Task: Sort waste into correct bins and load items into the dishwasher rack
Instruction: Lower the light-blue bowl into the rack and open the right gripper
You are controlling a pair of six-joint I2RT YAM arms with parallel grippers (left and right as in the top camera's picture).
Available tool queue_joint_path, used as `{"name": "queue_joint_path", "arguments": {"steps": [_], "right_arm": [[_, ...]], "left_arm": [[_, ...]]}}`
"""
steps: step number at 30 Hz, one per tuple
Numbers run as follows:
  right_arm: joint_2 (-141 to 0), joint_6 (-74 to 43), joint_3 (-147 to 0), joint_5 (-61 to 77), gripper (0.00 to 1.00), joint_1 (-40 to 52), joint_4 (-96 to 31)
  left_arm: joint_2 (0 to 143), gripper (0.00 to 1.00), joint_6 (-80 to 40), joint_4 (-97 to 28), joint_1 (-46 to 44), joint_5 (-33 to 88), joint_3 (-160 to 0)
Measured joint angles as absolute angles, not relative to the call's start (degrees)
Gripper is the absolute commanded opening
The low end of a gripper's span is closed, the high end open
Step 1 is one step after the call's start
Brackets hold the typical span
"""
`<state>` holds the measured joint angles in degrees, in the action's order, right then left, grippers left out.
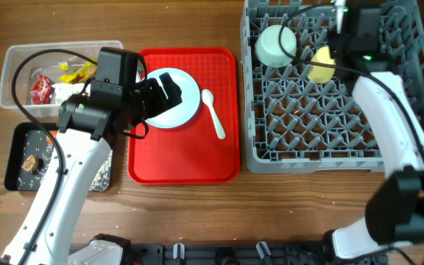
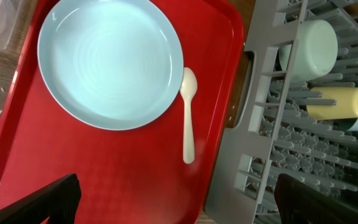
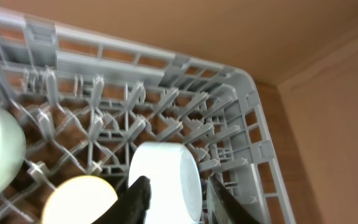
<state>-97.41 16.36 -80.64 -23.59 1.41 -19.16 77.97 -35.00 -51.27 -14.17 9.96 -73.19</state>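
The right gripper [image 3: 176, 183] straddles the light blue bowl [image 3: 166, 165] on its side in a corner of the dishwasher rack [image 3: 160, 62], clamped or loose unclear; it should seat the bowl firmly between pegs, clear of the yellow cup [image 3: 79, 199], before withdrawing.

Light blue plate [image 1: 188, 99], white spoon [image 1: 213, 112] beside it; pale green bowl [image 1: 275, 44], yellow cup [image 1: 319, 66] in grey rack [image 1: 322, 129].

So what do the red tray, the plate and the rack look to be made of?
Red tray: plastic, matte, with a finely textured surface. Plate: glossy pale blue with faint concentric rings; melamine or glazed ceramic, can't tell which. Rack: grey moulded plastic, going by its thin lattice walls and pegs.
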Motion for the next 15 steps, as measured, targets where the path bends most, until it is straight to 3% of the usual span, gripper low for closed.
{"name": "queue_joint_path", "arguments": {"steps": [1, 10, 15], "right_arm": [[-95.6, 14.3, -80.6, -21.8, 0.04, 0.4, -19.8], [-93.1, 3.7, -80.6, 2.0, 0.04, -15.6, -26.6], [-97.6, 2.6, -80.6, 8.1, 0.04, -18.7, -26.6]], "left_arm": [[78.0, 1.0, -35.0, -51.3, -14.2, 10.0, -73.2], [78.0, 1.0, -35.0, -51.3, -14.2, 10.0, -73.2], [78.0, 1.0, -35.0, -51.3, -14.2, 10.0, -73.2]]}}
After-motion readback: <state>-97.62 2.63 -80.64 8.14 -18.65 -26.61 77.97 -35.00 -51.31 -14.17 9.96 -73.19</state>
